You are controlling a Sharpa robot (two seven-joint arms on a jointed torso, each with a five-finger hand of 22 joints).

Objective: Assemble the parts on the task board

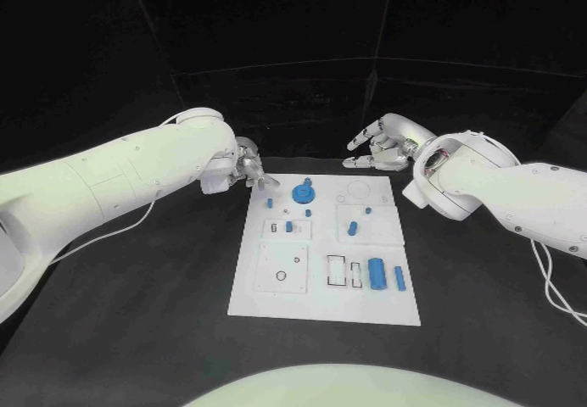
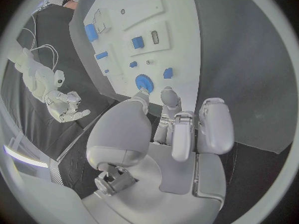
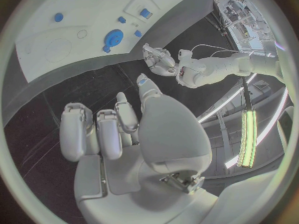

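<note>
The white task board (image 1: 279,292) lies in the middle of the black table. On it are a blue gear (image 1: 304,197), a blue cylinder (image 1: 377,273), a slim blue bar (image 1: 399,275) and several small blue pieces such as one (image 1: 351,226). My left hand (image 1: 248,165) hovers off the board's far left corner, fingers loosely bent and apart, holding nothing. My right hand (image 1: 379,146) hangs beyond the far right corner, also holding nothing. The left wrist view shows the left hand (image 2: 181,129) just short of the gear (image 2: 144,81). The right wrist view shows the right hand (image 3: 118,129) away from the board (image 3: 74,30).
Black table (image 1: 135,322) surrounds the board on all sides. Outlined recesses (image 1: 284,270) mark the board's near left. Each wrist view catches the other hand: the right hand (image 2: 65,107) and the left hand (image 3: 159,59).
</note>
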